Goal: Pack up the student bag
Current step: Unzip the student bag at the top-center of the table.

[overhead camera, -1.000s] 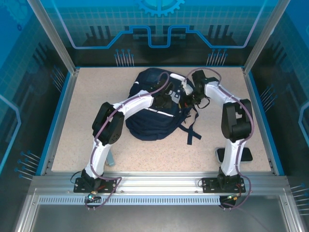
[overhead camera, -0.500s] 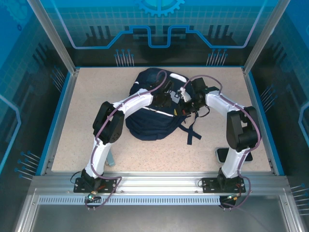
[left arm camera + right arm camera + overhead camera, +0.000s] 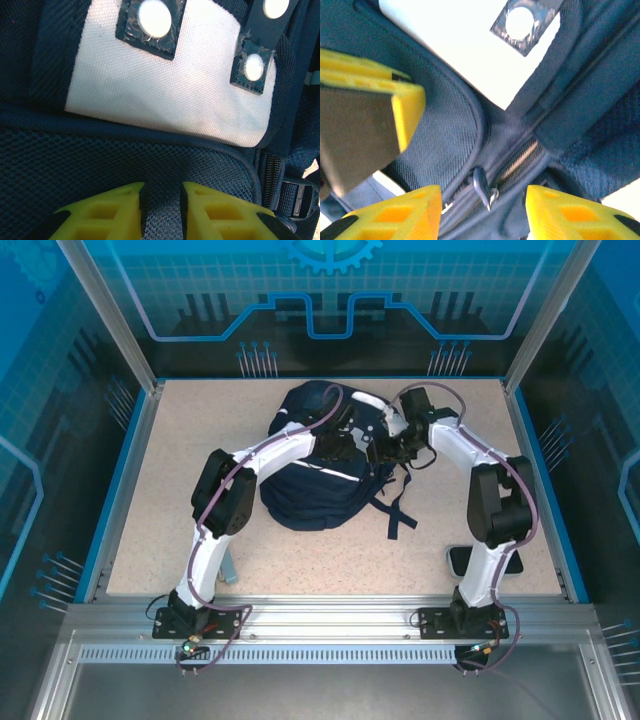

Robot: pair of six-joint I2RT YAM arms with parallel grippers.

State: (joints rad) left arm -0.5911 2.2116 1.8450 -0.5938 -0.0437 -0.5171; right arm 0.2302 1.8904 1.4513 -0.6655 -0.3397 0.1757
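Note:
The student bag point(image 3: 315, 480) lies in the middle of the table, dark navy with a white-grey patch point(image 3: 170, 85) near its top. My left gripper point(image 3: 162, 192) is slightly open over the bag's navy mesh just below that patch, and it reaches over the bag's top point(image 3: 350, 445). My right gripper point(image 3: 482, 200) stands open over the bag's zipper. The dark zipper pull point(image 3: 481, 186) hangs free between its yellow fingers point(image 3: 560, 210), touching neither. From above, the right gripper point(image 3: 388, 448) sits at the bag's upper right side, close beside the left one.
Dark straps point(image 3: 400, 510) trail off the bag toward the right front. A flat black thing point(image 3: 500, 562) lies by the right arm near the table's front edge. A small grey object point(image 3: 229, 570) stands by the left arm. Blue walls point(image 3: 128, 470) ring the table.
My right gripper's jaws have opened and the zipper pull now hangs loose between them. The right wrist shifted slightly along the bag's top. The left arm held still.

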